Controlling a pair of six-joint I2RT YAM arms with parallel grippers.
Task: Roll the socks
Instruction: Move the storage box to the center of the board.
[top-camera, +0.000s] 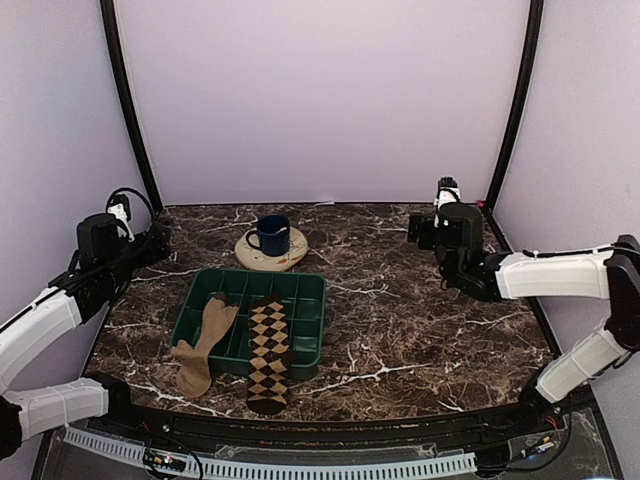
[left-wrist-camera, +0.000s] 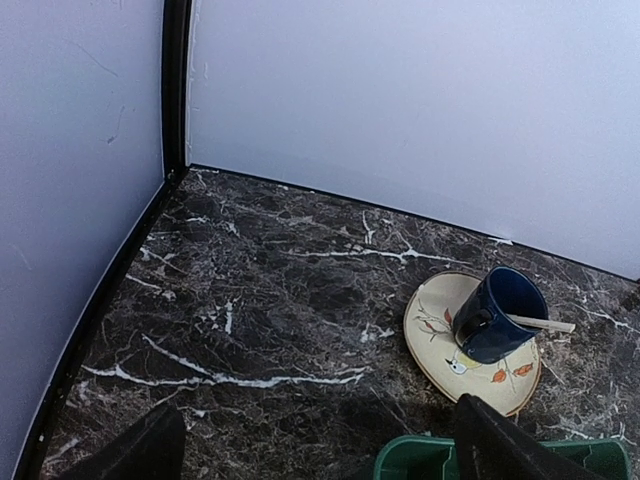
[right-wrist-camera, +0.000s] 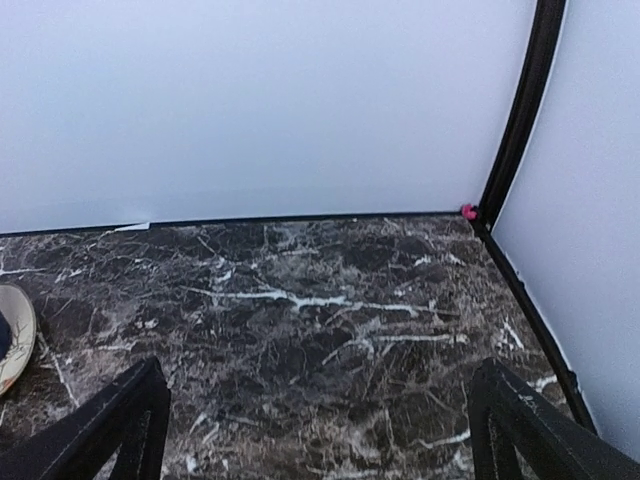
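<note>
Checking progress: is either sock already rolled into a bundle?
No, the plain tan fabric sock and the dark brown argyle-patterned sock both lie flat, draped over the green plastic tray's near rim.

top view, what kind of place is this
Probably a robot test booth: plain pale walls box in a marble-pattern table, a left arm and right arm are mounted at its near edge, and a tan sock and an argyle sock lie partly in a green tray.
</note>
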